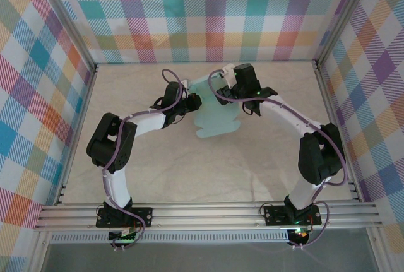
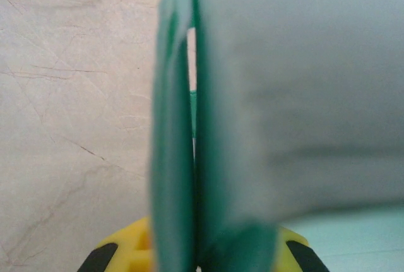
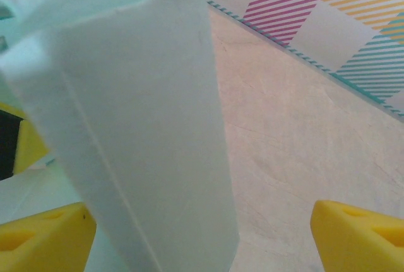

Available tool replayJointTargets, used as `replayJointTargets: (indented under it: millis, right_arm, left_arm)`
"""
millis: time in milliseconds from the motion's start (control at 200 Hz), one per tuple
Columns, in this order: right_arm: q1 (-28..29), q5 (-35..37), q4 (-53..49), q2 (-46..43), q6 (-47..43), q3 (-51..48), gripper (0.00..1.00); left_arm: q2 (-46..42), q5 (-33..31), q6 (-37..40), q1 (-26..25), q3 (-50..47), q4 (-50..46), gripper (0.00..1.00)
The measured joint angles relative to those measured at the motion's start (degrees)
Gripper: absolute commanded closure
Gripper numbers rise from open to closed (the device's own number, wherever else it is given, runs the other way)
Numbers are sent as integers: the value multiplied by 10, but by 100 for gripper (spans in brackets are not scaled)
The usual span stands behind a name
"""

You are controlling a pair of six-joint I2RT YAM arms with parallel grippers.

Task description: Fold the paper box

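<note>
The paper box (image 1: 218, 120) is a pale mint card sheet lying partly folded in the middle of the table, between the two arms. My left gripper (image 1: 192, 103) is at its left edge. In the left wrist view, raised panels of the paper box (image 2: 297, 95) stand pinched in the left gripper (image 2: 199, 260), which is shut on them. My right gripper (image 1: 230, 90) is at the sheet's far right part. In the right wrist view its yellow fingers (image 3: 356, 234) stand wide apart, open, with an upright flap of the paper box (image 3: 145, 127) near the left finger.
The beige table top (image 1: 158, 171) is ringed by checked walls (image 1: 202, 13) at the back and both sides. An aluminium rail (image 1: 208, 214) carries both arm bases along the near edge.
</note>
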Motion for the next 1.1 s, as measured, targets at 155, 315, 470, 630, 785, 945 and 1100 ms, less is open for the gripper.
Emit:
replayJointTargets:
  millis: [155, 315, 470, 630, 785, 945, 1100]
  right_arm:
    - [0, -26, -16, -7, -13, 0, 16]
    - [0, -46, -31, -23, -23, 0, 22]
    - [0, -45, -35, -32, -33, 0, 32]
    - [0, -46, -45, -32, -37, 2, 39]
    - [0, -45, -48, -16, -39, 26, 48]
    - [2, -45, -52, 9, -46, 48, 53]
    - [6, -30, -55, 27, -52, 62, 58]
  left_arm:
    - [3, 0, 0, 0, 3, 0, 100]
    - [7, 0, 0, 0, 4, 0, 100]
    - [7, 0, 0, 0, 5, 0, 100]
    - [7, 0, 0, 0, 7, 0, 100]
    - [7, 0, 0, 0, 7, 0, 100]
    - [7, 0, 0, 0, 7, 0, 100]
    - [7, -5, 0, 0, 7, -5, 100]
